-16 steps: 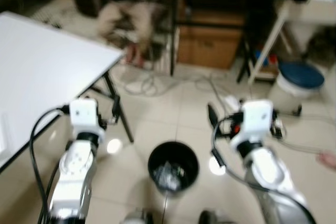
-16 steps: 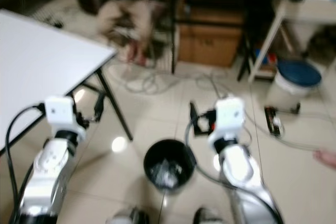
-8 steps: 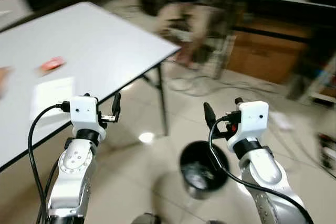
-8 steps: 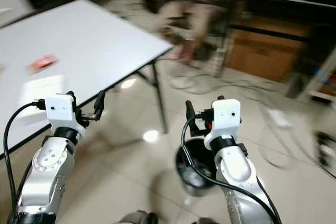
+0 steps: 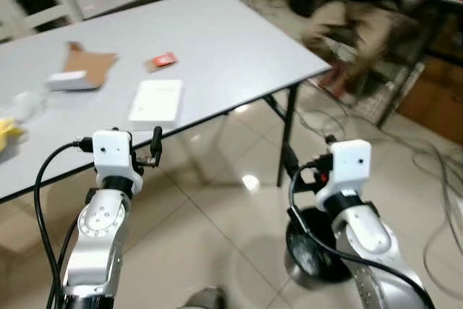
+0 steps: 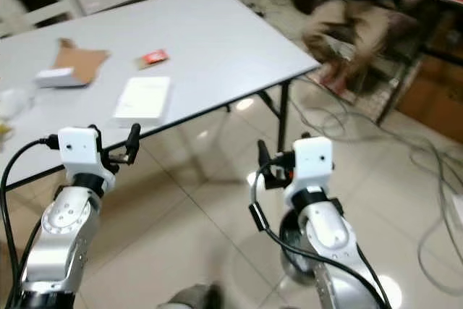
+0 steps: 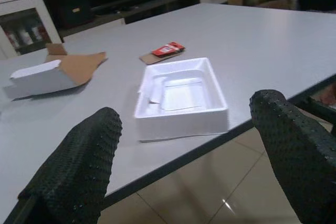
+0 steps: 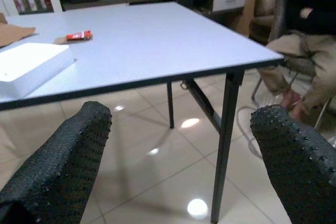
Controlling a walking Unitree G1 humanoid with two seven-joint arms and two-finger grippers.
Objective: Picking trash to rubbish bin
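White tray (image 7: 181, 97) lying lengthwise at the table (image 5: 239, 48) edge, we are holding both grippers (image 7: 184, 156) (image 8: 178, 156) wide open, empty, over bare floor (image 5: 202, 236).

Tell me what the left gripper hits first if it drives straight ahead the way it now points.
Probably the white foam tray near the grey table's edge: the open left gripper points at it. Depth is unclear; it might pass above.

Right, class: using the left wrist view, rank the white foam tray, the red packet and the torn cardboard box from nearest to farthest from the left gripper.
1. White foam tray, at the table's near edge.
2. Red packet, just beyond the tray.
3. Torn cardboard box, off to one side; close to the packet's range, so hard to call.
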